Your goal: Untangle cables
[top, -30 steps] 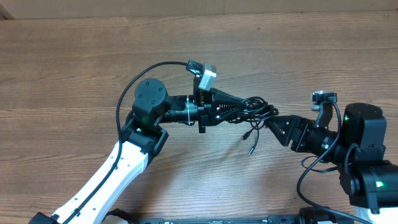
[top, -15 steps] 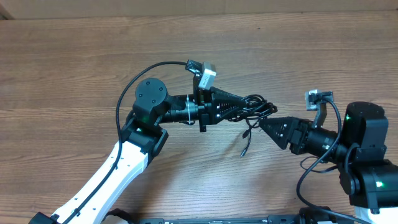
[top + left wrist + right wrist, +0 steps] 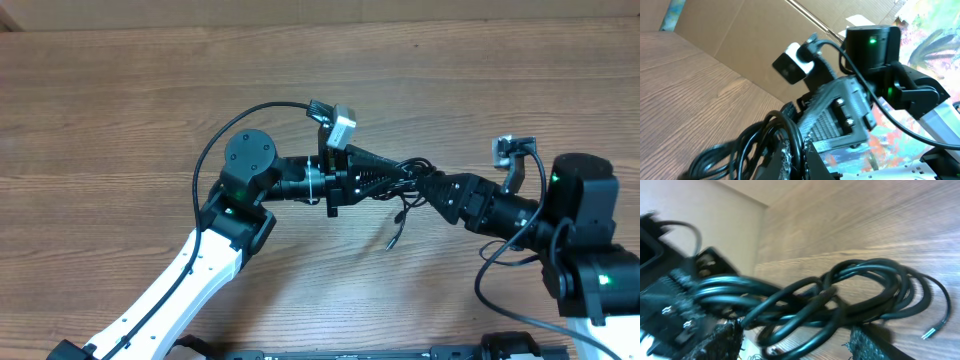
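The cables (image 3: pixel 412 168) are a tangled bundle of thin black cords held high above the wooden table between the two arms. My left gripper (image 3: pixel 398 176) is shut on one loop of the bundle; in the left wrist view the cord (image 3: pixel 765 137) is pinched between the fingers of that gripper (image 3: pixel 799 152). My right gripper (image 3: pixel 428 186) meets the bundle from the right. In the right wrist view its fingers (image 3: pixel 722 341) stand wide apart, and the cable loops (image 3: pixel 840 287) lie across the gap of the right gripper (image 3: pixel 795 342). A loose plug end (image 3: pixel 391 240) hangs toward the table.
The wooden table (image 3: pixel 120 110) lies all around. The left wrist camera with its thicker black wire (image 3: pixel 338 120) sits above the bundle. The right arm's camera (image 3: pixel 510 152) and base (image 3: pixel 590 250) stand at the right. A cardboard wall (image 3: pixel 740 40) is behind.
My right gripper has moved left and up into the cable bundle, its fingers now around the loops. The left arm shifted slightly right. The loose plug end swung a little left.
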Tool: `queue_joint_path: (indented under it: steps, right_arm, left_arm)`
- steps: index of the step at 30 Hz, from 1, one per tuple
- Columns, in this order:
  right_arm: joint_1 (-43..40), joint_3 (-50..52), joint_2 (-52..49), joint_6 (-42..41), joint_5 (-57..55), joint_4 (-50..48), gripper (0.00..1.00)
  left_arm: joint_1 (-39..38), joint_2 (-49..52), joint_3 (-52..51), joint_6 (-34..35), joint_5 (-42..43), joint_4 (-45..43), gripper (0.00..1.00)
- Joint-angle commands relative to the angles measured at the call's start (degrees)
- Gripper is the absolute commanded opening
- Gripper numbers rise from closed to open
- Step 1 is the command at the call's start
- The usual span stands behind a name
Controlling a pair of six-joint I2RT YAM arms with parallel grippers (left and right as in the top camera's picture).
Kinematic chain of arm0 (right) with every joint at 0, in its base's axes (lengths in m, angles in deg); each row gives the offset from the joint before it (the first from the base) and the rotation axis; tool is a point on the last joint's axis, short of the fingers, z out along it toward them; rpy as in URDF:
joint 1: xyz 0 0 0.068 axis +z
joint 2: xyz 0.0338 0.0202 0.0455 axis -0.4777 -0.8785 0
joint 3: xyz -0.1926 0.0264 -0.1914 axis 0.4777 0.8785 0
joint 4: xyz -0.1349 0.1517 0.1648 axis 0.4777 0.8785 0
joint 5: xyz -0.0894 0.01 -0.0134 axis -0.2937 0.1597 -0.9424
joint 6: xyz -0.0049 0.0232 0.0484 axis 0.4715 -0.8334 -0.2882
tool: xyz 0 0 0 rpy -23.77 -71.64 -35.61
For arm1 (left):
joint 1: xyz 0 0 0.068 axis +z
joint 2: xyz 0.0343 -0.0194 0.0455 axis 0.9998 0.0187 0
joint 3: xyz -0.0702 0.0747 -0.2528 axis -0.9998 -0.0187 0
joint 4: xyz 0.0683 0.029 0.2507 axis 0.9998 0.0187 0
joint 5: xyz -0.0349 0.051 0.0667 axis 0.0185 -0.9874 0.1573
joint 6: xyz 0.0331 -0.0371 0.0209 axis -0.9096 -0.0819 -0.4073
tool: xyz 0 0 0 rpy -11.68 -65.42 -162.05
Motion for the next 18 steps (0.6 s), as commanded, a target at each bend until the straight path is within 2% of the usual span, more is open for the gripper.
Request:
queue_joint_path:
  steps: [1,10,18]
  right_arm:
    - [0.0,-1.5,-2.4,-0.3,-3.2,0.7,0.66]
    - [0.0,-1.5,-7.2,0.0,-6.4,2.0,0.62]
    - [0.0,-1.5,-7.3,0.6,-7.4,3.1,0.62]
  left_arm:
    - [-0.4,-1.0,1.3,-0.4,-0.1,-1.5,0.04]
    - [-0.4,-1.0,1.3,-0.2,0.0,-3.0,0.04]
    - [-0.4,-1.0,1.3,2.0,0.0,-10.1,0.04]
